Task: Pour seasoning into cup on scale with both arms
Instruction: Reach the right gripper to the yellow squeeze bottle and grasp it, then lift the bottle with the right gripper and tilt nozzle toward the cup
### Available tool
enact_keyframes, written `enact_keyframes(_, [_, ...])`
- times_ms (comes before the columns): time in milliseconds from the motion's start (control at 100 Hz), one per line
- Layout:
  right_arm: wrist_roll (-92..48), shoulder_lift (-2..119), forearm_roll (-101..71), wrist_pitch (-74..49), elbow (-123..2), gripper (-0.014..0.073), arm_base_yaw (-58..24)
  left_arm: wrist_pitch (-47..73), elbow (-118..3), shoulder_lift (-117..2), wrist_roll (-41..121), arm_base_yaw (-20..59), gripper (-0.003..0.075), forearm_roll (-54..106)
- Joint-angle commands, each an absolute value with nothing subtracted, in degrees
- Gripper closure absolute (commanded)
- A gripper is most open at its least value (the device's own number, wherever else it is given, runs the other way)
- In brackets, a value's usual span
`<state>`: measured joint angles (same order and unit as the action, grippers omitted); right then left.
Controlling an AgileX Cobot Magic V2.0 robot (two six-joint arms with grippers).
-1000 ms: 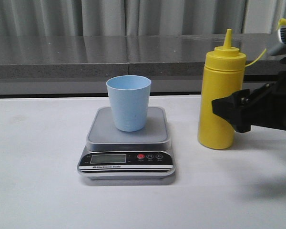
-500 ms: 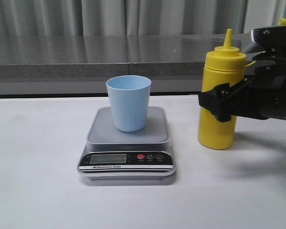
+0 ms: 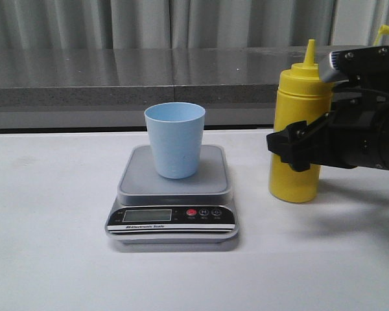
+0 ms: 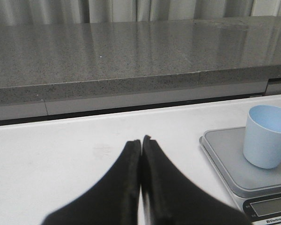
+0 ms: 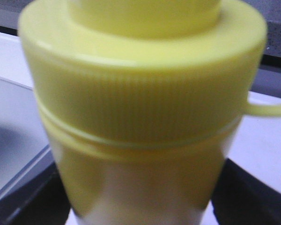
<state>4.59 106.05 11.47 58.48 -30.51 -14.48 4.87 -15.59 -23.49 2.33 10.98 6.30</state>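
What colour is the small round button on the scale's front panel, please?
Red, clearest in the front view.

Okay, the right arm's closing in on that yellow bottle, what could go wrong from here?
1. The right gripper straddles the seasoning bottle at mid-body; on a tall, narrow bottle, an off-centre squeeze might tip or twist it.
2. Its nozzle looks uncapped, the cap dangling on its tether, so a hard squeeze may squirt early.
3. The cup stands loose on the scale, and the left gripper is shut away from it, so a bump could topple it.
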Motion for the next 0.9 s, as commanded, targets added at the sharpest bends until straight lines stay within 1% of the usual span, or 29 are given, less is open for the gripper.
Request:
enact_keyframes(0, [4.81, 103.79, 11.80, 62.62, -31.69, 0.0159, -14.58, 0.34, -17.19, -23.68, 2.20, 10.84, 0.0739, 6.37])
enact_keyframes(60, [4.81, 103.79, 11.80, 62.62, -31.69, 0.0263, -14.58, 0.34, -17.19, -23.68, 2.20, 10.84, 0.0739, 6.37])
enact_keyframes(110, [4.81, 103.79, 11.80, 62.62, -31.69, 0.0330, -14.58, 0.34, -17.19, -23.68, 2.20, 10.84, 0.0739, 6.37])
enact_keyframes(150, [4.81, 103.79, 11.80, 62.62, -31.69, 0.0370, -14.58, 0.34, -17.19, -23.68, 2.20, 10.84, 0.0739, 6.37])
enact_keyframes(200, [4.81, 103.79, 11.80, 62.62, -31.69, 0.0392, -14.58, 0.34, -17.19, -23.68, 2.20, 10.84, 0.0739, 6.37])
enact_keyframes(410, [4.66, 100.45, 11.80, 59.00, -31.69, 0.0390, -14.58, 0.34, -17.19, -23.68, 2.20, 10.84, 0.0739, 6.37])
enact_keyframes(480, [2.04, 97.91, 11.80, 56.58, -31.69, 0.0390, -14.58, 0.34, -17.19, -23.68, 2.20, 10.84, 0.0739, 6.37])
enact_keyframes(640, [-7.77, 91.82, 11.80, 47.23, -31.69, 0.0390, -14.58, 0.34, -17.19, -23.68, 2.20, 10.84, 0.0739, 6.37])
enact_keyframes(760, [-11.75, 88.67, 12.00, 42.18, -32.12, 0.0390, -15.01, 0.34, -17.19, -23.68, 2.20, 10.84, 0.0739, 6.37])
enact_keyframes(890, [-15.87, 87.11, 14.80, 31.38, -35.65, 0.0390, -17.39, 0.34, -17.19, -23.68, 2.20, 10.84, 0.0739, 6.37])
